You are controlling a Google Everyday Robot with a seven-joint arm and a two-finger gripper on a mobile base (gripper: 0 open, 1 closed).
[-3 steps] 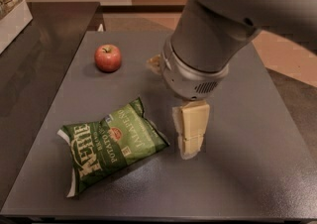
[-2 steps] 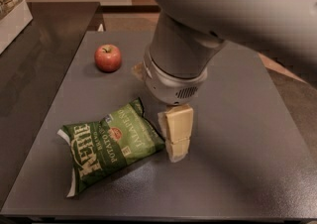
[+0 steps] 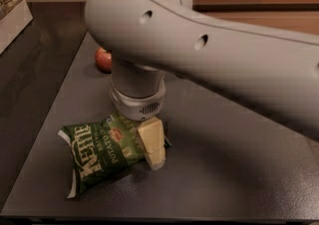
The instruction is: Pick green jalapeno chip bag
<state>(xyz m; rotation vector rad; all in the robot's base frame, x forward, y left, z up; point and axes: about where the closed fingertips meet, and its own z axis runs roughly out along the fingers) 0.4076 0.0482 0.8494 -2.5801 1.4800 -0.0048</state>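
Now the gripper (image 3: 149, 143) is down at the right end of the green chip bag (image 3: 99, 152), which lies on the table (image 3: 234, 169). Whether it is spread or closed, I cannot tell. An apple (image 3: 103, 59) sits well behind the bag.

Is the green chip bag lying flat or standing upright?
Lying flat: the green chip bag rests on the table, KETTLE face up. The gripper is at its right edge.
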